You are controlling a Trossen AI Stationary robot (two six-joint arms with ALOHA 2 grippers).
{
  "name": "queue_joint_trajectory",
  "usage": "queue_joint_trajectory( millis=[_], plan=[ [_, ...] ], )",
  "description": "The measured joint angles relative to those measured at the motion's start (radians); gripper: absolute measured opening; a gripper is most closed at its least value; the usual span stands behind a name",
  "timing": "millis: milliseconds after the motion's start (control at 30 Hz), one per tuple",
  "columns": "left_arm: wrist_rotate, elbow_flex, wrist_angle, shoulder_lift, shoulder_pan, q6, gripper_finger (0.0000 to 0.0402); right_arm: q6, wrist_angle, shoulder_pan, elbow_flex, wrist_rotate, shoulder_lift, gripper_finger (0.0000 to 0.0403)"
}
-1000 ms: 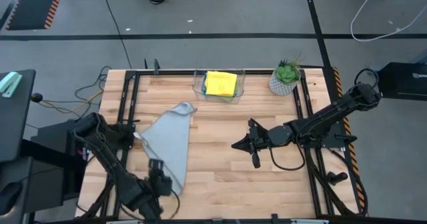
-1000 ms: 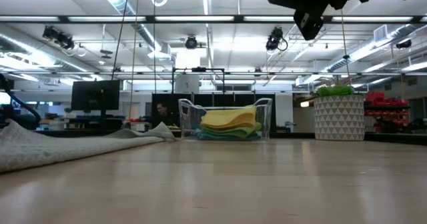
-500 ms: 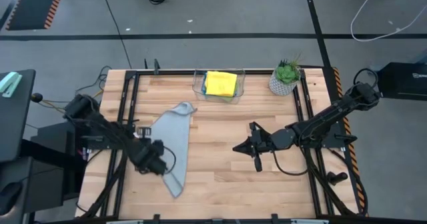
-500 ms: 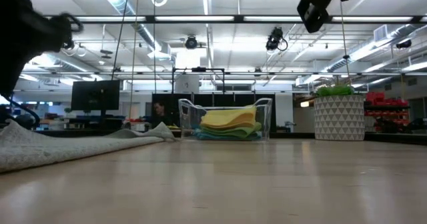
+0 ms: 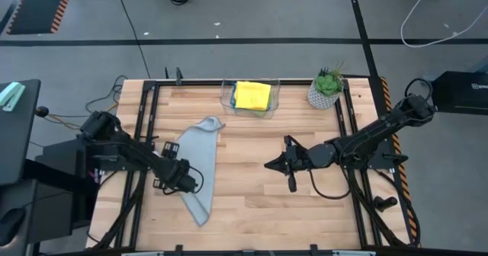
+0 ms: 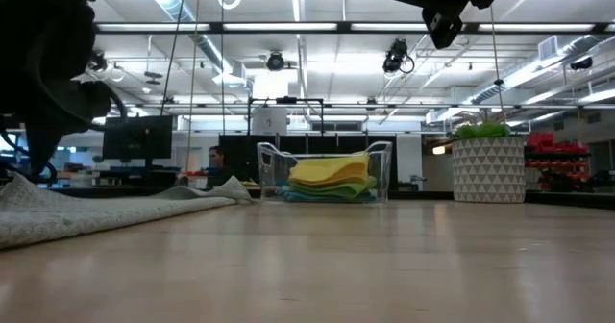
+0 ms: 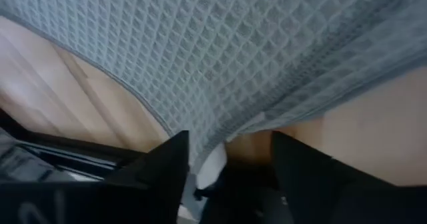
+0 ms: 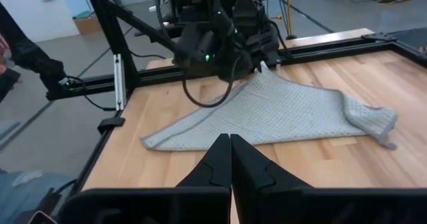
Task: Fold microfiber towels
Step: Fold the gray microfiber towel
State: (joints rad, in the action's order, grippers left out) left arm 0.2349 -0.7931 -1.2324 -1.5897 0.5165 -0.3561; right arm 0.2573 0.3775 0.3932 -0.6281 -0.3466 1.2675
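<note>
Your left end effector (image 5: 183, 181) sits low over the grey towel (image 5: 197, 164), at about eight o'clock on the counter (image 5: 252, 203) as the overhead camera sees it. Its wrist camera shows the two fingers (image 7: 167, 167) apart, with the towel's hemmed edge running across the gap between them, so you have jaws spread around the cloth but, as far as I can judge, no pinch yet. The grey towel lies crumpled in a rough triangle, one bunched corner pointing toward eleven o'clock near the clear bin (image 5: 229, 104), a narrow tail trailing toward seven o'clock. That bin, at twelve o'clock, holds the yellow towel (image 5: 252, 95) on top; from table height, other folded cloths show beneath it, in green and teal. Your right end effector (image 5: 276, 165) hangs above the bare wood around three to four o'clock with its fingers pressed together and nothing in them, well apart from the towel. A potted plant (image 5: 327, 88) stands at one o'clock. You look to be at the opening step: catching an edge of the grey towel in order to spread it flat before any fold. Next, close the left fingers on that hem, and bring the right arm across to a second corner so that you can pull the cloth square.
</note>
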Motion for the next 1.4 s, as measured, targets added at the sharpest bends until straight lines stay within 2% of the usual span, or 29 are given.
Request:
queue_joint_trajectory(
  millis=[133,233,333,500,567,600,767,933,1033,1133,1400],
  plan=[
    [0.041,0.002,-0.001,-0.032,0.001,0.086,0.0244,-0.026,0.004,-0.017,0.0,0.002,0.0,0.0005],
    [0.088,0.002,0.0,-0.061,-0.014,0.121,0.0227,-0.041,0.006,-0.034,0.0,0.018,0.0,0.0002],
    [0.094,0.018,0.024,-0.085,-0.045,0.159,0.0181,-0.05,0.006,-0.048,0.0,0.033,0.0,0.0003],
    [0.099,0.011,0.039,-0.104,-0.08,0.246,0.0072,-0.06,0.006,-0.057,0.0,0.041,0.0,0.0004],
    [0.128,-0.01,0.031,-0.105,-0.081,0.263,0.0026,-0.073,0.007,-0.057,0.0,0.042,0.0,0.0003],
    [0.155,-0.026,0.02,-0.105,-0.077,0.263,0.0014,-0.077,0.007,-0.057,0.0,0.042,0.0,0.0002],
    [0.329,-0.141,-0.023,-0.105,-0.052,0.265,0.002,-0.093,0.006,-0.065,0.0,0.042,0.0,0.0005],
    [0.446,-0.309,0.01,-0.105,-0.052,0.264,0.0008,-0.093,0.007,-0.065,0.0,0.042,0.0,0.0003],
    [0.491,-0.395,0.092,-0.104,-0.052,0.277,0.0016,-0.092,0.006,-0.063,0.0,0.042,0.0,0.0003],
    [0.499,-0.442,0.263,-0.104,-0.052,0.34,0.0012,-0.075,0.006,-0.063,-0.001,0.042,0.0,0.0005],
    [0.413,-0.407,0.782,-0.123,-0.051,0.495,0.0013,-0.076,-0.001,-0.05,-0.001,0.042,-0.008,0.0002]
  ],
)
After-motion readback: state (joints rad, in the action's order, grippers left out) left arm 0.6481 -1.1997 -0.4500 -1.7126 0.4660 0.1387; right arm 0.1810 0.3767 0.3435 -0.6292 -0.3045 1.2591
